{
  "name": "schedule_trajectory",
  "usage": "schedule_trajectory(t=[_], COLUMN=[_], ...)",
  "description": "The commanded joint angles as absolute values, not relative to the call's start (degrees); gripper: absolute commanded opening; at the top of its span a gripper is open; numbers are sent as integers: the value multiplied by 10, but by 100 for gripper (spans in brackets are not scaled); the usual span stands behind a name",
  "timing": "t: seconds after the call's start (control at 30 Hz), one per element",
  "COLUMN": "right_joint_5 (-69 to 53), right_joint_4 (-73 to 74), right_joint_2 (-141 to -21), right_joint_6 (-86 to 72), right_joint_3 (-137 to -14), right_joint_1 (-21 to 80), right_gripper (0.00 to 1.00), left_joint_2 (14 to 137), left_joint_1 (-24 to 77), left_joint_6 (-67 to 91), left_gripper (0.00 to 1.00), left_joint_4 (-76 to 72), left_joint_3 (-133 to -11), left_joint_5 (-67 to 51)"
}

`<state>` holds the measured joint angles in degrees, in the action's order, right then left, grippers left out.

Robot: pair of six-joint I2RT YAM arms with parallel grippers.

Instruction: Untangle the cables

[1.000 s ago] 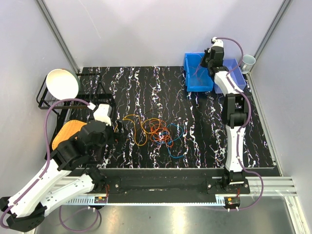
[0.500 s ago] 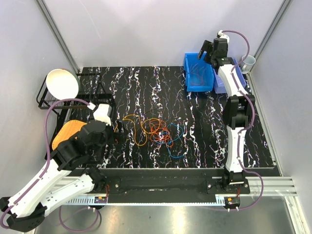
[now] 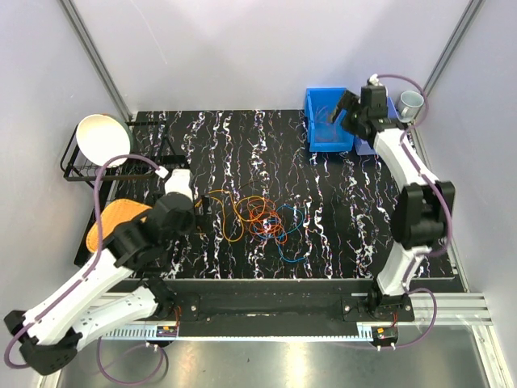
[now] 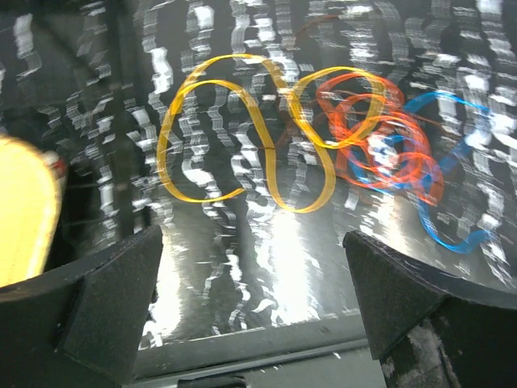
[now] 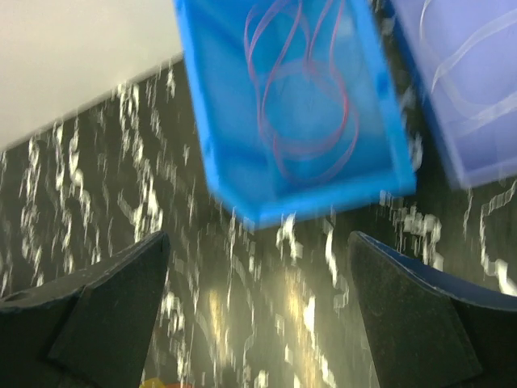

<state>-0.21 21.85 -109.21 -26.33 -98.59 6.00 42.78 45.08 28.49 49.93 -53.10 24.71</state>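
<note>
The cables (image 3: 260,218) lie in a loose tangle on the black marbled table (image 3: 339,210). In the left wrist view an orange-yellow cable (image 4: 242,137) loops on the left, red-orange cables (image 4: 380,141) knot in the middle and a blue cable (image 4: 452,166) trails to the right. My left gripper (image 3: 202,212) (image 4: 252,246) stands open just left of the tangle, with nothing in it. A dark red cable (image 5: 303,105) lies coiled inside the blue bin (image 5: 323,198). My right gripper (image 3: 344,113) (image 5: 258,242) hovers open and empty by that bin (image 3: 311,121).
A paler bin (image 5: 477,89) with a white cable sits right of the blue one. A grey cup (image 3: 412,101) stands at the back right corner. A white bowl (image 3: 102,139) rests on a black wire rack (image 3: 77,170) at the left. An orange object (image 3: 109,222) lies under the left arm.
My right gripper opened, left the dark red cable in the blue bin and drew back to the right. The left arm shifted slightly right toward the tangle.
</note>
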Motion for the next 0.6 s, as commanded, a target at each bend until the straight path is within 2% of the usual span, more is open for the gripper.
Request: schedule_trajectory(t=[0.0, 0.1, 0.23, 0.57], right_joint_5=[-52, -69, -104, -148], right_joint_4=[145, 146, 142, 118], right_joint_2=[-968, -913, -843, -772], right_joint_6=[-291, -300, -319, -325], right_joint_3=[-855, -786, -687, -554], right_joint_1=[76, 88, 98, 150], right_gripper=[96, 95, 95, 95], left_joint_2=[490, 552, 587, 681], left_joint_1=[447, 448, 447, 447], left_joint_6=[337, 376, 384, 369], left_gripper=[99, 99, 99, 99], left_joint_4=[516, 528, 465, 364], left_joint_3=[-527, -544, -531, -525], left_joint_5=[367, 369, 328, 250])
